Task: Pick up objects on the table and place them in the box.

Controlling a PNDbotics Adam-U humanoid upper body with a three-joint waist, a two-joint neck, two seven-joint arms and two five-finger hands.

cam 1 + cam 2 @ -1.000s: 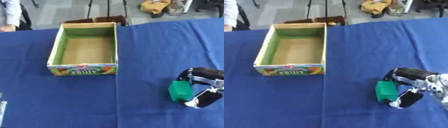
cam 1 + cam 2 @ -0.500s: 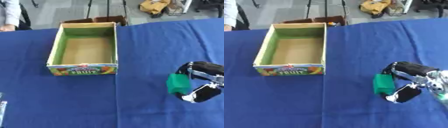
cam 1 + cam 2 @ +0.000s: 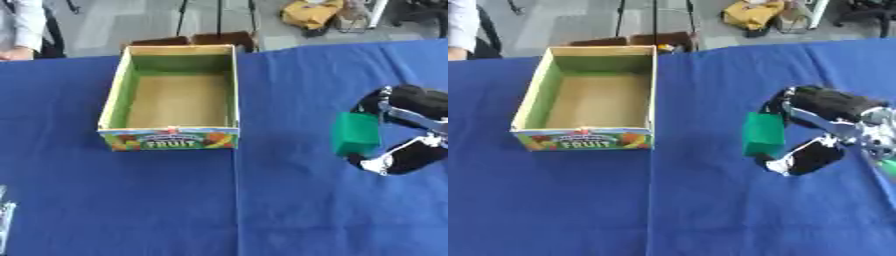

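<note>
At right of frame the right hand [image 3: 815, 127] is clenched around a green block [image 3: 763, 133] above the blue tabletop [image 3: 667, 200], while the fruit box [image 3: 588, 102] at upper left looks empty, so placing remains.

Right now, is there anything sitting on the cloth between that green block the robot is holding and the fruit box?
Nothing visible. The right hand has its fingers curled round the green block, and only bare blue tablecloth lies between it and the open fruit box to its left.
</note>
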